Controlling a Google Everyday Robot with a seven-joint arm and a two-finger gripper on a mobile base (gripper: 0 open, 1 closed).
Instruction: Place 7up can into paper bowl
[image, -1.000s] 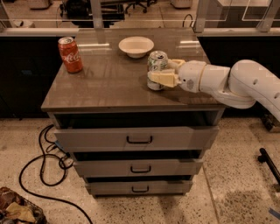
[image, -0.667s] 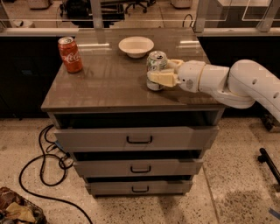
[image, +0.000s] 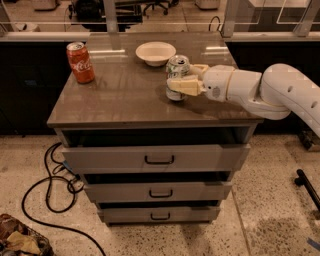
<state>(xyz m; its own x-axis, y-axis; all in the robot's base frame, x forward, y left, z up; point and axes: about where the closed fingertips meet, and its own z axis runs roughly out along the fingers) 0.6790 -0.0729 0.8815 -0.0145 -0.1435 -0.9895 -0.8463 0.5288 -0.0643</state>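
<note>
The 7up can (image: 176, 70), whitish-silver with green markings, is held upright just above the brown cabinet top (image: 125, 95), right of centre. My gripper (image: 181, 79) reaches in from the right on a white arm, and its cream fingers (image: 184, 87) are closed around the can's sides. The white paper bowl (image: 155, 52) sits empty on the top behind and to the left of the can, a short gap away.
A red Coca-Cola can (image: 80, 62) stands upright at the back left of the cabinet top. Below are three drawers with dark handles (image: 159, 160). A black cable (image: 50, 185) lies on the speckled floor to the left.
</note>
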